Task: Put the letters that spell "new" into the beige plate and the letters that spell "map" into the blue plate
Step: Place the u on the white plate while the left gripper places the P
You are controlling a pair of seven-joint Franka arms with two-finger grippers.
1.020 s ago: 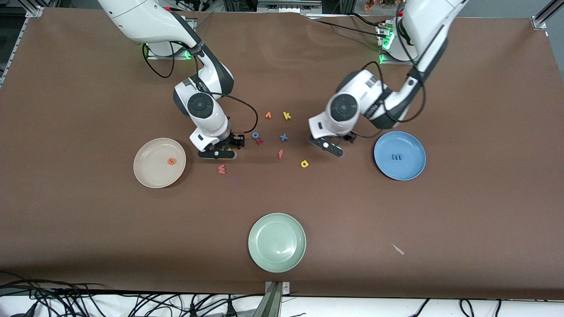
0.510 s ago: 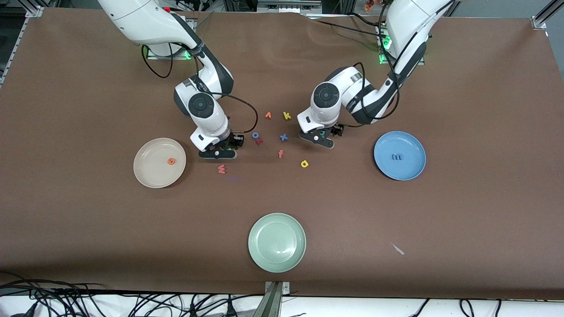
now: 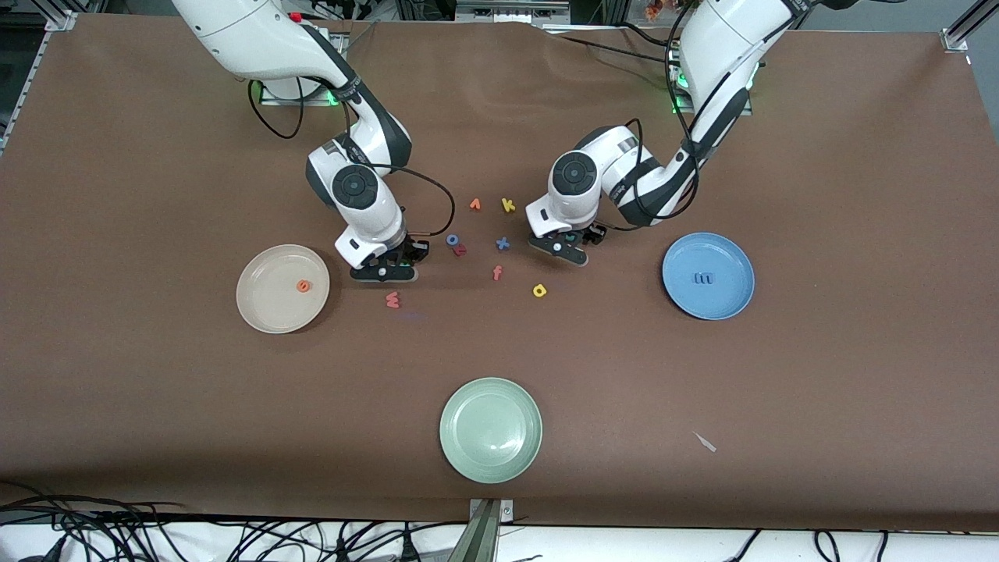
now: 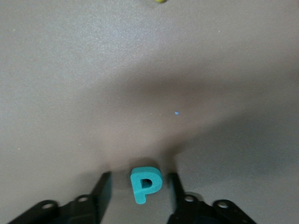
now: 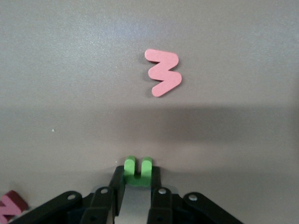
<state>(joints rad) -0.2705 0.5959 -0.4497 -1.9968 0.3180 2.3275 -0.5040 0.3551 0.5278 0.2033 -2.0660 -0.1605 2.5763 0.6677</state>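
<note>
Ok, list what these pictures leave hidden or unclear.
- Front view: green n, covered by the right tool.
- Front view: teal p, nearly hidden under the left tool.
- Left wrist view: yellow letter, cut by the edge.
- Right wrist view: dark-pink letter, cut by the edge.

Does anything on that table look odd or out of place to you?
Only one small thing: a pale scrap, perhaps paper or tape, lies alone on the brown table, nearer the front camera than the blue plate. Nothing looks spilled or broken.
</note>
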